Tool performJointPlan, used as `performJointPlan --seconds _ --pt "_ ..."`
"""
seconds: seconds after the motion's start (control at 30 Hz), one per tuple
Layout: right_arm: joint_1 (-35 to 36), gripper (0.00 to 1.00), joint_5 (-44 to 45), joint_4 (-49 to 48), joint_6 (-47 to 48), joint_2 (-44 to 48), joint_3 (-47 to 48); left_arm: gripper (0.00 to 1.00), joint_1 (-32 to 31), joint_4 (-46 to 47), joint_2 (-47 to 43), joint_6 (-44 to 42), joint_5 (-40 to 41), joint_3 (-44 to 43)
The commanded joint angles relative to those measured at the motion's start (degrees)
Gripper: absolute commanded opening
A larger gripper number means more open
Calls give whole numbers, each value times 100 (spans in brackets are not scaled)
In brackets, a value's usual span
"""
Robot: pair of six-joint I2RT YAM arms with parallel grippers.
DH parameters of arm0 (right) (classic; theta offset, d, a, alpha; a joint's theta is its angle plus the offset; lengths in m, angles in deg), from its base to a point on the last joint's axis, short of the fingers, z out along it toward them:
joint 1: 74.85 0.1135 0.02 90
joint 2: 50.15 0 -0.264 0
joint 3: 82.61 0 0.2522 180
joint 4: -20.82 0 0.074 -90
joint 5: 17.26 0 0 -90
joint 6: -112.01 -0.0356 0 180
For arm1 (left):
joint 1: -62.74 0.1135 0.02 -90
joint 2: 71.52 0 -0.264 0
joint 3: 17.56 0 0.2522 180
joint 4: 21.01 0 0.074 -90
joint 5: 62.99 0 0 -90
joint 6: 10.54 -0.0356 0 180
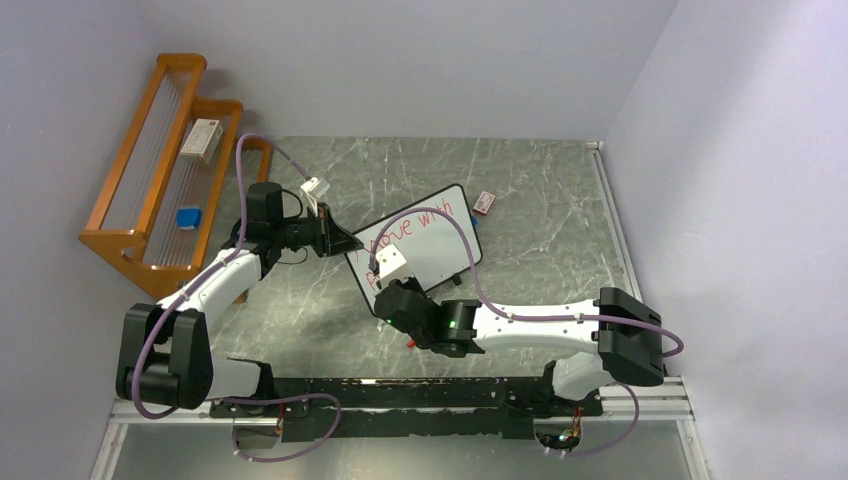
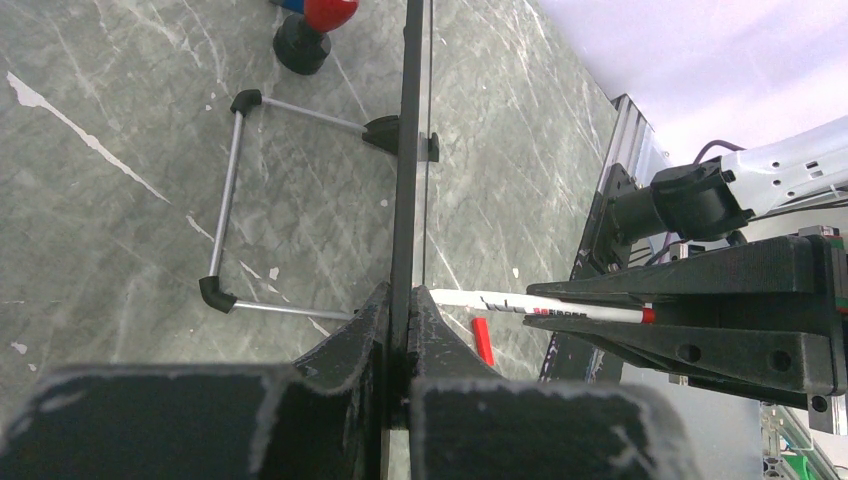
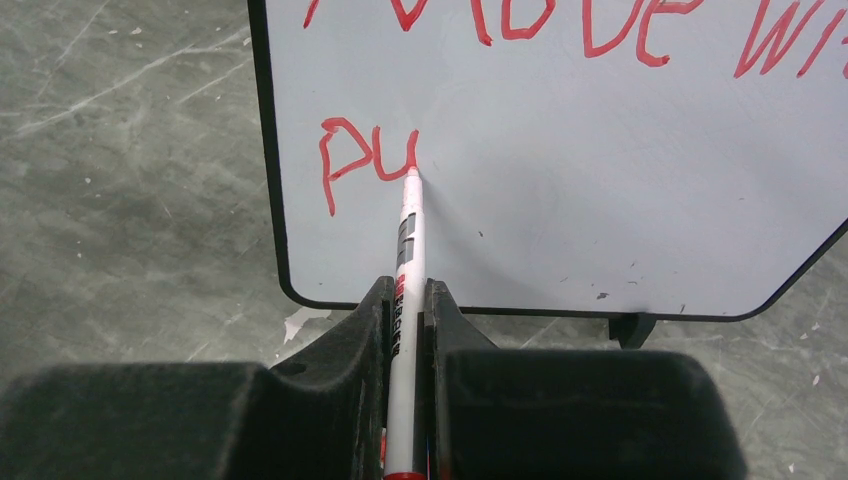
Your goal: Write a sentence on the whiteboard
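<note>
Marker [image 3: 408, 240] tip touches whiteboard [image 3: 600, 180]; left jaws clamp edge.

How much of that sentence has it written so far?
One line in red, reading roughly "Move with", already sits on the whiteboard. Below it, "Pu" is started; the right claw presses the marker tip there while the left claw grips the board's edge. The rest of that line remains.

Red ink on white, over grey-green marble

The whiteboard [image 3: 620, 200] is white with a thin black frame and red lettering. The marker [image 3: 408, 240] is white with black print and a red band. The table [image 1: 540, 190] is grey-green, veined white. The rack [image 1: 115, 245] is orange.
</note>
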Motion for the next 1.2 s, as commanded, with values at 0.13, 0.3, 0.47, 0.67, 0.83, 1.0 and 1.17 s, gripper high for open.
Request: performJointPlan --seconds 0.13,0.3,0.47,0.67,0.83,1.0,1.17 --pt "-53 0 26 125 -150 82 -140 5 2 -525 140 -162 286 29" --pt "-40 0 27 151 -157 112 -141 5 4 -536 142 -170 300 29" --pt "-41 0 97 158 -138 146 -149 5 2 -540 135 -182 308 29" --pt "-42 0 159 123 -101 151 -141 5 1 -549 140 -182 308 27" --pt "-43 0 150 9 -5 231 -111 5 0 -564 135 -186 299 21" --pt "-49 0 -58 -301 116 459 -155 5 1 -555 140 -180 300 21" --pt "-73 0 -56 -424 229 443 -81 5 0 -549 138 -178 291 29"
